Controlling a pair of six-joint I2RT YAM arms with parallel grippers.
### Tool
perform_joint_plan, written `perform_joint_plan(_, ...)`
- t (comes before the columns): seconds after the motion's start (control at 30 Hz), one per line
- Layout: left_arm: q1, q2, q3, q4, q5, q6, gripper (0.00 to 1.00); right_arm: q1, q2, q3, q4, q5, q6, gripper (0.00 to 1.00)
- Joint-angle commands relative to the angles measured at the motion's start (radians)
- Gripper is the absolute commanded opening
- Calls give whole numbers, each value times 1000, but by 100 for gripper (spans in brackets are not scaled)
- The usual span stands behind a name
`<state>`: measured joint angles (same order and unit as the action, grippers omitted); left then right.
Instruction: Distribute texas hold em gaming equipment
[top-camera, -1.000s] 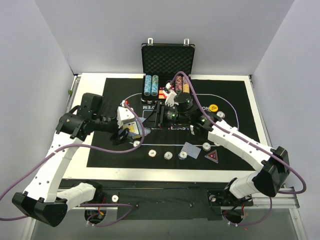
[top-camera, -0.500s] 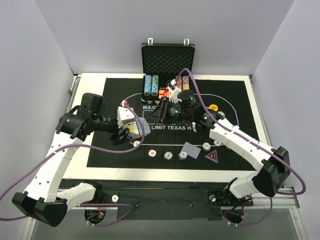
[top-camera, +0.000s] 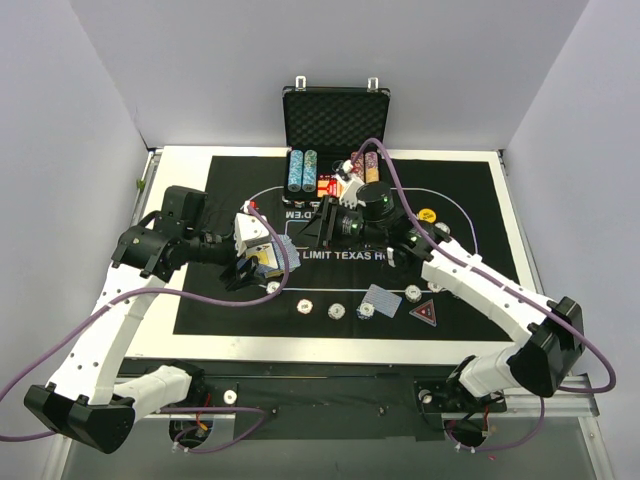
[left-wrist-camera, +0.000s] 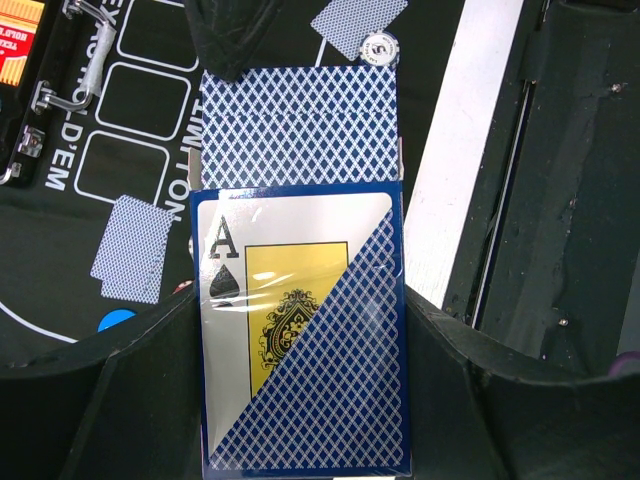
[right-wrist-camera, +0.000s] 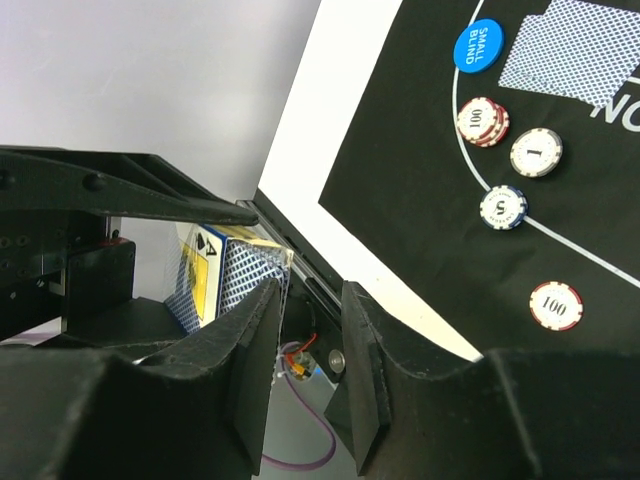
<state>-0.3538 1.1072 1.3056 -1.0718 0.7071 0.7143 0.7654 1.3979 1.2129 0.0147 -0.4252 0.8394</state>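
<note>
My left gripper (top-camera: 258, 262) is shut on the deck (left-wrist-camera: 300, 330), a blue-patterned box with an ace of spades on its face. The box's lid flap stands open. My right gripper (right-wrist-camera: 310, 340) is almost shut right beside the deck (right-wrist-camera: 225, 275), its left finger close to the lid flap, with nothing clearly between the jaws. On the mat lie two face-down cards (top-camera: 381, 299), striped chips (top-camera: 336, 311), a black-red triangular marker (top-camera: 425, 312), a yellow disc (top-camera: 427, 214) and a blue "small blind" disc (right-wrist-camera: 478, 45).
The open black case (top-camera: 335, 120) stands at the back of the mat (top-camera: 480, 200), with chip columns (top-camera: 302, 170) in its tray. More chips (right-wrist-camera: 502, 207) and another pair of cards (left-wrist-camera: 133, 248) lie near the blue disc. The white table border (top-camera: 330, 345) rings the mat.
My right gripper has drawn back a little toward the case, uncovering more of the mat's lettering. The left arm and deck have stayed put.
</note>
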Motion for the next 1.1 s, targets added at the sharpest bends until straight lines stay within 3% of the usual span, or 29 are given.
perform_joint_plan(0.0,-1,-21,29,44,40,-3,0,22,-43,-6,-12,5,-34,27)
perform_joint_plan(0.2,-1,-26,21,46,35,-1,0,35,-69,-16,-55,9,-52,24)
perform_joint_plan(0.7,-1,-26,18,39,32,7,0,38,-69,-24,-94,40,-66,0)
perform_joint_plan(0.93,-1,-20,32,10,45,19,0,18,-105,-27,-143,68,-85,0)
perform_joint_plan(1.07,-1,-35,20,-10,54,40,0,3,-148,-42,-151,83,-88,12)
